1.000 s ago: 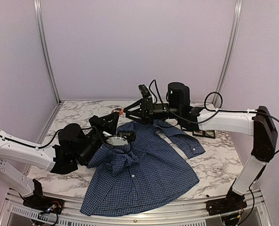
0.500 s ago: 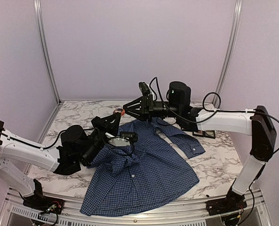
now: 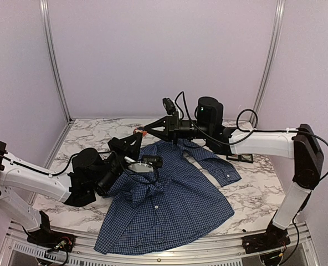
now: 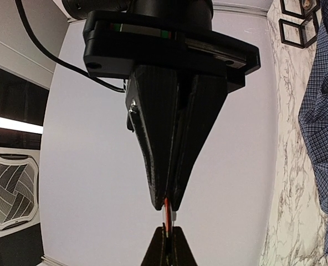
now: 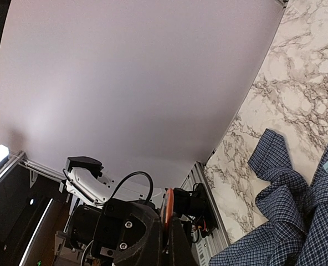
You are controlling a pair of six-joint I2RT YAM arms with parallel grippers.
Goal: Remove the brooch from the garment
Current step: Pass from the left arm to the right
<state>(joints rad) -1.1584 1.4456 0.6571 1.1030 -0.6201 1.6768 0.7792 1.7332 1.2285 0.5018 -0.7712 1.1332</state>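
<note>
As the left gripper (image 3: pixel 135 136) and right gripper (image 3: pixel 146 131) meet tip to tip, both clenched on the small orange brooch (image 3: pixel 139 132), it sits aloft near the far edge of the garment (image 3: pixel 175 194), seemingly free of the cloth; a handover, I judge; next, one gripper must let go while the other carries it clear.

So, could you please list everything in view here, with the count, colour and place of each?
shirt: one, dark blue small check, spread over the middle of the table, bunched beside the left arm.
brooch: one, orange-red, in the air off the shirt, between the two gripper tips.
square frames: two, black, flat on the table beyond the shirt's right sleeve.
table: one, white marble with grey veins, under everything.
left gripper: one, black, shut on the brooch from the left.
right gripper: one, black, shut on the brooch from the right.
</note>
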